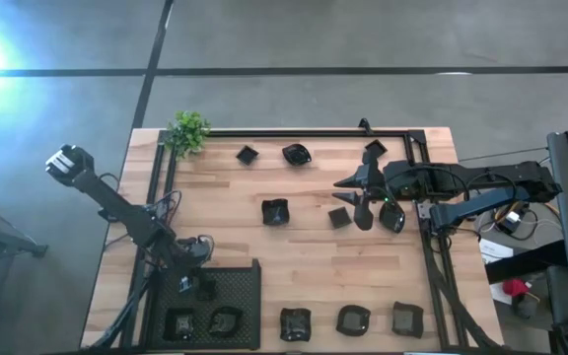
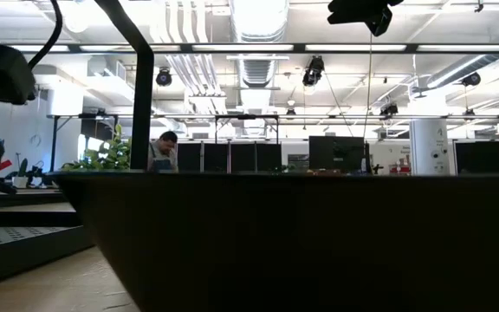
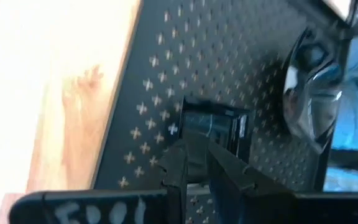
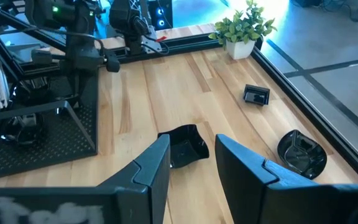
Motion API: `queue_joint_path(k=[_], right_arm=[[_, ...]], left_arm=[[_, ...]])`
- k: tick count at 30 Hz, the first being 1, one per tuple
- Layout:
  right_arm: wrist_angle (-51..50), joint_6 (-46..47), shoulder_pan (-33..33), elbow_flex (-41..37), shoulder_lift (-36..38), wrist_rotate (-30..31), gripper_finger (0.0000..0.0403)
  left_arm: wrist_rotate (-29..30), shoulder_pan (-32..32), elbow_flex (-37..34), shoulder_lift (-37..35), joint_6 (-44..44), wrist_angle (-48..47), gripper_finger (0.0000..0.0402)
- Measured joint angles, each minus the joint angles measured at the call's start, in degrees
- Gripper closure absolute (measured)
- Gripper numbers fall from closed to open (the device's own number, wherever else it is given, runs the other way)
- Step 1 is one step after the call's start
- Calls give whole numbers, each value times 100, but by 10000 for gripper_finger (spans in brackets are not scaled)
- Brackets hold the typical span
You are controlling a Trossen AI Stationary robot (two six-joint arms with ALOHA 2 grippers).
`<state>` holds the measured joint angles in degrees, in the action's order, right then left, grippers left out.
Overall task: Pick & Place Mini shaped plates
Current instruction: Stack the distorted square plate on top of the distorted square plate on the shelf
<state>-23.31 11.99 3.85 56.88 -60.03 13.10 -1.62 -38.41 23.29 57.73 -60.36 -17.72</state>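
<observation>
The left gripper (image 3: 194, 165) pinches a square plate (image 3: 213, 127) low over the mesh tray (image 1: 235, 296), evidently to lift it out from beside the two other plates (image 1: 203, 322) inside. The right gripper (image 4: 191, 158) hangs partly open above the tabletop (image 1: 304, 266), aimed at the centre plate (image 4: 185, 146) (likely its next pick). Others lie scattered.

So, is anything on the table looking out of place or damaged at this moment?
Nothing stands out. The mini shaped plates lie scattered on the table, none visibly broken. The left gripper is over a square plate on the mesh tray.
</observation>
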Motion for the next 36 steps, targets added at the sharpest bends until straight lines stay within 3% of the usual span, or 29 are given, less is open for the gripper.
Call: queue_joint_path(k=[8,18,26,36], right_arm=[[-2,-46,-1,0,0,3,280],[36,-162,-5,-197,-2,36,280],[831,-144,-58,-684,-109,40,280],[1079,-167,-139,-777,-839,36,280]], left_arm=[[413,306,2,-477,313,0,351],[1410,1026,4,-949,904,3,351],[1514,1941,4,-923,1078,10,351],[1369,3022,84,-811,1236,421,352]])
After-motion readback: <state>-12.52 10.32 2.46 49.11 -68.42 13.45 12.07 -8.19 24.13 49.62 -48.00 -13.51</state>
